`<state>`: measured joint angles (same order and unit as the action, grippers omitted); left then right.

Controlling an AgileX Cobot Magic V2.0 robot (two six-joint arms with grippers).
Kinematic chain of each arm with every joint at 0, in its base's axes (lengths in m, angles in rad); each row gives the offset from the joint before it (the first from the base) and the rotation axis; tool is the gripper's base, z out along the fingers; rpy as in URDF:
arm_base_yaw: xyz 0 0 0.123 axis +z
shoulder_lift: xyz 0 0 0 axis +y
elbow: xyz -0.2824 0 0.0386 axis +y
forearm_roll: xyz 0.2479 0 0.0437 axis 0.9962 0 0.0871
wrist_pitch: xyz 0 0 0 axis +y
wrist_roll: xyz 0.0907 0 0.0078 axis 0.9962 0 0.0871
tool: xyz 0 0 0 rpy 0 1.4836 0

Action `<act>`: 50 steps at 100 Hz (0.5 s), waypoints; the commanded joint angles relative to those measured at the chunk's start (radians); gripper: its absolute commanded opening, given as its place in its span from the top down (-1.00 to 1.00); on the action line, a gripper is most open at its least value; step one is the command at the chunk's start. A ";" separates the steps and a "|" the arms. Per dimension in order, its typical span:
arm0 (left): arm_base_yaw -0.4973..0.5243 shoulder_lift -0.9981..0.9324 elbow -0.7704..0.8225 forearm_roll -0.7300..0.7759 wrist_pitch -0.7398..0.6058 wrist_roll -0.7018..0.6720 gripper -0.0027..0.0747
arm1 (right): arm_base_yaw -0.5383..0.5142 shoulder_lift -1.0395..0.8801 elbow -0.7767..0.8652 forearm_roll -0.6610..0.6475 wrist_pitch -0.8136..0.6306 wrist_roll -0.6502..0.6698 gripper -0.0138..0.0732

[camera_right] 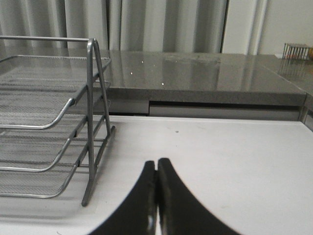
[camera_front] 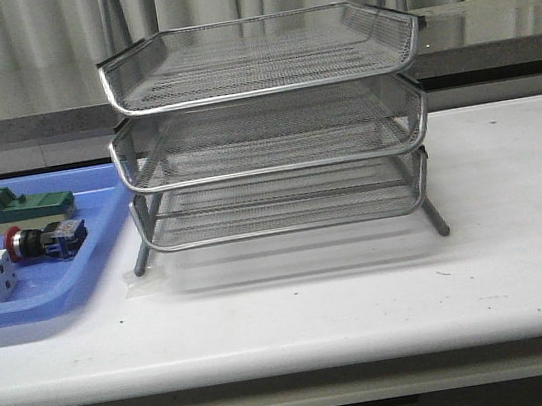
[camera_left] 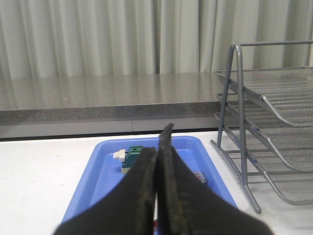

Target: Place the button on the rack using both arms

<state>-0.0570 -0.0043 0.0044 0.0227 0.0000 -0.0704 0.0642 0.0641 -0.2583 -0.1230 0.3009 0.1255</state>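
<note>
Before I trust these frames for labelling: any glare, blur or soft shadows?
Front view: sharp, a faint shadow under the rack. Left wrist view: the left gripper is blurred up close. Right wrist view: glare specks on the grey counter, the right gripper soft.

The rack (camera_front: 268,128) is faced head-on across the table (camera_front: 364,291) by the front view; its two ends are seen from the wrist views.

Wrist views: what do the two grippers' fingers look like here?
Both the left gripper and the right gripper show two matte black fingers, broad at the base and curving to narrow tips. The left pads' inner edges look worn and brownish. No cables or markings are visible.
</note>
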 commanded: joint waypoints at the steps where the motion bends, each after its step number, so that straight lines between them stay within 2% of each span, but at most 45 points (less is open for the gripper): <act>1: -0.008 -0.033 0.034 -0.007 -0.076 -0.009 0.98 | -0.007 0.073 -0.101 0.014 0.024 0.001 0.81; 32: -0.008 -0.033 0.034 -0.007 -0.076 -0.009 0.98 | -0.007 0.366 -0.344 0.090 0.298 0.001 0.81; 50: -0.008 -0.033 0.034 -0.007 -0.076 -0.009 0.98 | -0.007 0.517 -0.405 0.184 0.314 0.001 0.81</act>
<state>-0.0570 -0.0043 0.0044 0.0227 0.0000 -0.0704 0.0642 0.5188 -0.6168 0.0139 0.6764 0.1255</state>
